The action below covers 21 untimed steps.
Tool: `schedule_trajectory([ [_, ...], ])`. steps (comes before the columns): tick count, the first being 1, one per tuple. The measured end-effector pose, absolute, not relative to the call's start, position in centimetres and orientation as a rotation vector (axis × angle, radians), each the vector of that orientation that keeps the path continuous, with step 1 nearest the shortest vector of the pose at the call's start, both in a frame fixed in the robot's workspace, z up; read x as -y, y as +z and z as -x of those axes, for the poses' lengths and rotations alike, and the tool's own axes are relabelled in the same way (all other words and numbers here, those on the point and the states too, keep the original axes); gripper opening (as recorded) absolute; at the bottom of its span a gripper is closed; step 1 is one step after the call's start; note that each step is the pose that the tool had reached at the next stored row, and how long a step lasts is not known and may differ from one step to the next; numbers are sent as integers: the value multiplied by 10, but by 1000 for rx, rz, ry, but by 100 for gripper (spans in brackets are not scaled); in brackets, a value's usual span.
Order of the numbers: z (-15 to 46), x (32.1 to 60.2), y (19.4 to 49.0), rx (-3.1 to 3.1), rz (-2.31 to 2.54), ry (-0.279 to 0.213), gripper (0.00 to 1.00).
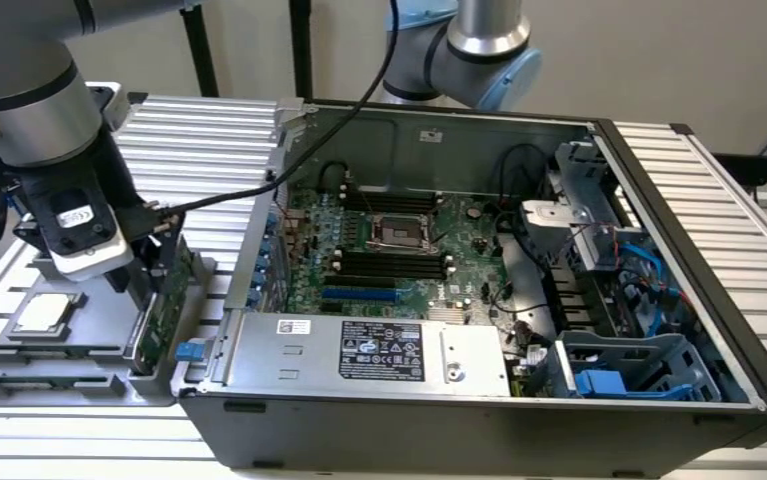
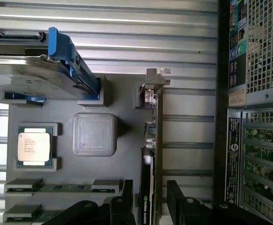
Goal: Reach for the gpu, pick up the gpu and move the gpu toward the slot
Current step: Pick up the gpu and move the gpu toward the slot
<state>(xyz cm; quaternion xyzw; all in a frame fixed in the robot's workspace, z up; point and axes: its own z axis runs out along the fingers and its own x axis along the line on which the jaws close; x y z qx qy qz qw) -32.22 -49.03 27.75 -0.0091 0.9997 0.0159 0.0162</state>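
As my gripper (image 2: 150, 199) straddles the upright gpu (image 2: 153, 140), I see its fingers (image 2: 123, 206) open, just beside each face.

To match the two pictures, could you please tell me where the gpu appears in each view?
Exterior view: the gpu stands on edge in the gray holder at the exterior view's left, directly beneath the gripper.
Wrist view: the gpu runs edge-on between the fingers of the open gripper, with the computer case alongside.
Shared landmark: the square silver chip, seated in the same holder.
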Motion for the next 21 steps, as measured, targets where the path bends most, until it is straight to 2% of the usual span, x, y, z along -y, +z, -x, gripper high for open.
schedule_trajectory([
  [21,322,487,246,-3107,28,50,42],
])
